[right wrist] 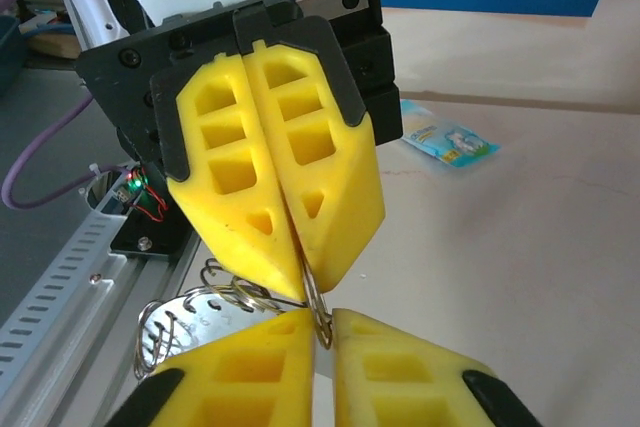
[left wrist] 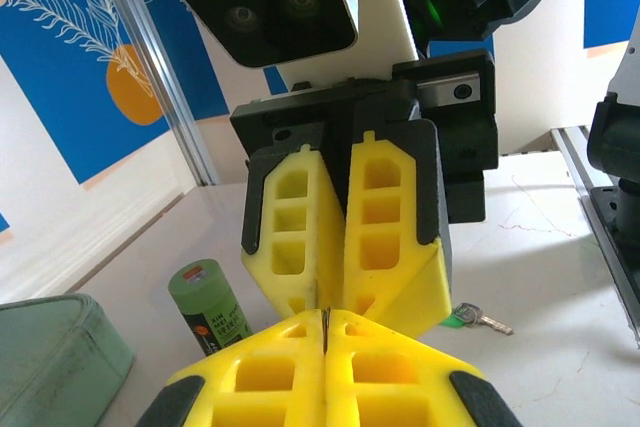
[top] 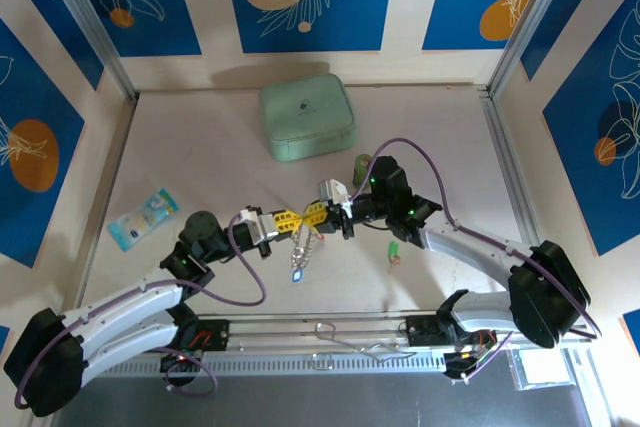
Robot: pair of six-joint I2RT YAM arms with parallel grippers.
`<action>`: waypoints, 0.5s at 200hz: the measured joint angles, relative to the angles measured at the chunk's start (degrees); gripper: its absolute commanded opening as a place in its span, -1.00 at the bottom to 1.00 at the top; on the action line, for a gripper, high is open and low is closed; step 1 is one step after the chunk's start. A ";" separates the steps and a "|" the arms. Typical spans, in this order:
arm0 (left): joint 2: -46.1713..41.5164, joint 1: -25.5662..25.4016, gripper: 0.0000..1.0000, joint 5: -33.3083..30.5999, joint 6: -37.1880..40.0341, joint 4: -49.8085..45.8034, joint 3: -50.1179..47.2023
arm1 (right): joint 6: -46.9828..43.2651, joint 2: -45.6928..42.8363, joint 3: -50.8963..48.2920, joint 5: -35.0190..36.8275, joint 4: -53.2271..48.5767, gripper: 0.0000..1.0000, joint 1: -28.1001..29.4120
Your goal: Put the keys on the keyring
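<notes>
Over the middle of the tabletop, toward its near edge, the left gripper (top: 292,220) is pinching its yellow fingers fully together. In the right wrist view a thin loop of the keyring (right wrist: 312,302) is coming out from between their tips, so this claw is gripping the ring's wire.

The keyring (top: 303,244) is dangling just below the point where the two claws are meeting tip to tip. The blue key (top: 299,273) is hanging under it and appears to be threaded on already. The red key is hanging at the ring too. That looks like two keys of the four done.

The right gripper (top: 310,215) is facing the left one. The left wrist view is showing its fingers almost together, and its own camera is showing the ring wire passing between them, so it too is closing on the ring.

Further right, the green key (top: 396,249) is lying loose on the tabletop near the near edge, well apart from the ring. The speck just beside it is its own metal blade. Where the yellow key is lying I cannot tell. At least the green key is waiting to be picked up and threaded, so part of the job is remaining.
</notes>
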 measured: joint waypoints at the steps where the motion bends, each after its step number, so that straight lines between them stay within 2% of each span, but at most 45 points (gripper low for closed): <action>1: 0.00 0.00 -1.00 -0.02 0.00 0.00 0.00 | 0.07 0.00 0.00 0.00 0.02 -0.91 0.00; 9: -0.02 0.00 -1.00 -0.09 0.00 0.04 0.00 | 0.22 0.00 -0.02 0.04 0.24 -1.00 0.00; 31: -0.26 0.00 -0.99 -0.59 -0.02 0.07 0.00 | 0.24 0.00 -0.02 0.35 0.57 -1.00 0.04; 44: -0.98 0.00 -0.55 -1.68 0.00 -1.05 0.02 | 0.07 -0.04 -0.02 1.14 0.26 -1.00 0.31; 58: -3.17 -0.04 -0.35 -4.22 0.20 -4.28 0.28 | -0.66 -0.39 0.33 2.99 -2.19 -1.00 0.59; 100: -11.50 -0.04 -0.42 -10.73 0.92 -17.25 4.33 | -6.16 -1.42 7.89 13.51 -20.09 -1.00 2.82</action>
